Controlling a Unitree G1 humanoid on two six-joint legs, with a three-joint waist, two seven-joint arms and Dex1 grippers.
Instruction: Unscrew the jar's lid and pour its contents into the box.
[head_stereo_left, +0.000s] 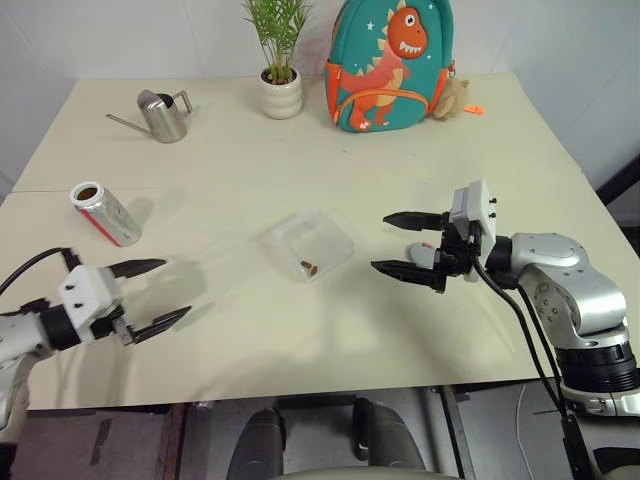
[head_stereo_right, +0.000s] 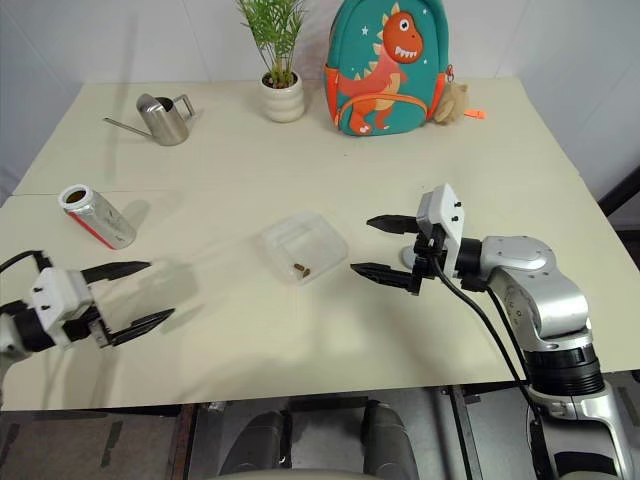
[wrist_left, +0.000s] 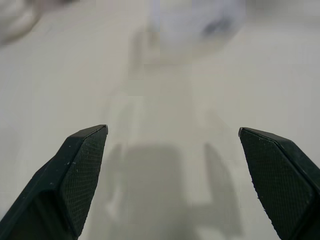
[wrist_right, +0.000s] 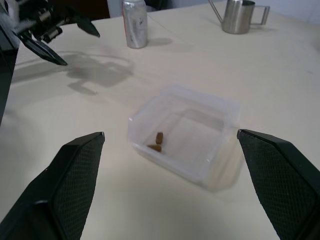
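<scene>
Left eye view: pellets (head_stereo_left: 309, 266) in box (head_stereo_left: 283, 236), open jar (head_stereo_left: 106, 213) upright nearby, both grippers (head_stereo_left: 152, 296) (head_stereo_left: 409, 244) spread wide, empty; risk of elbowing jar or light box during retreat.

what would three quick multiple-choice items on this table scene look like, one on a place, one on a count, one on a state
1. Where do the brown pellets lie?
A. in the clear plastic box
B. beside the watering can
C. on the bare table

2. How many pellets show in the box?
A. none
B. two
C. six

3. How does the jar stand?
A. lying on its side
B. upright with the lid on
C. upright with its mouth open

Answers:
1. A, the right wrist view shows them on the box's floor.
2. B, two brown bits lie close together there.
3. C, its top is open and brown shows inside. A grey cap lies behind the right gripper.
</scene>
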